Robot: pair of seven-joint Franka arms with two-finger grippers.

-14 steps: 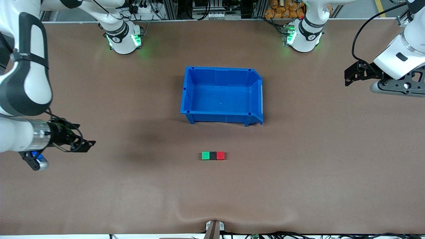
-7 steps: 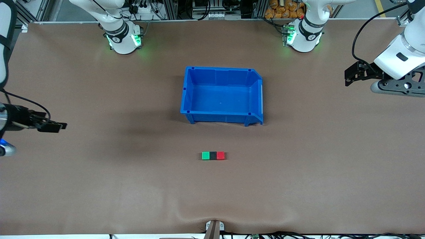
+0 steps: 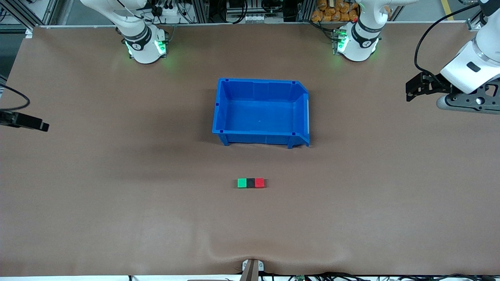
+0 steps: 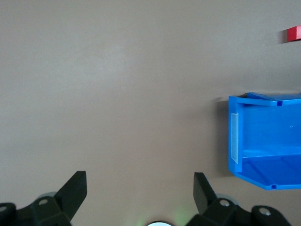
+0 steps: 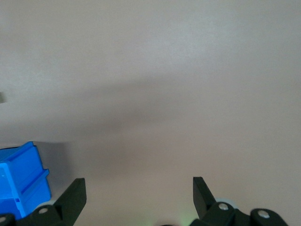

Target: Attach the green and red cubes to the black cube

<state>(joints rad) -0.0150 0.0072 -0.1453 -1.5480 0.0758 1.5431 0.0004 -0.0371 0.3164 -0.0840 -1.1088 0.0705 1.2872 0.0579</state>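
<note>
Brown matting covers the table (image 3: pixel 117 218) from the robots' bases to the front camera's edge. Left gripper (image 3: pixel 413 86): held in the air over the left arm's end of the table, at about 3 o'clock from the blue bin (image 3: pixel 261 138) in the front view; its two black fingers (image 4: pixel 75 188) stand wide apart with bare mat between them and grip nothing. Right gripper (image 3: pixel 37 125): held over the right arm's end of the table, at about 9 o'clock from the bin, only its black tip showing at the edge of the front view; in the right wrist view its fingers (image 5: pixel 73 193) are likewise spread wide, with nothing between them. Both grippers are well apart from the cubes.

Blue bin: an open-topped plastic tray at the middle of the table, upright, its interior bare; one corner appears in each wrist view. Cubes: at about 6 o'clock from the bin, nearer to the front camera, three small cubes lie on the mat in one straight row, touching side to side. Black cube (image 3: pixel 250 183): the middle one. Green cube (image 3: pixel 242 183): joined to it on the side toward the right arm's end. Red cube (image 3: pixel 259 182): joined on the side toward the left arm's end, and seen at the margin of the left wrist view.
</note>
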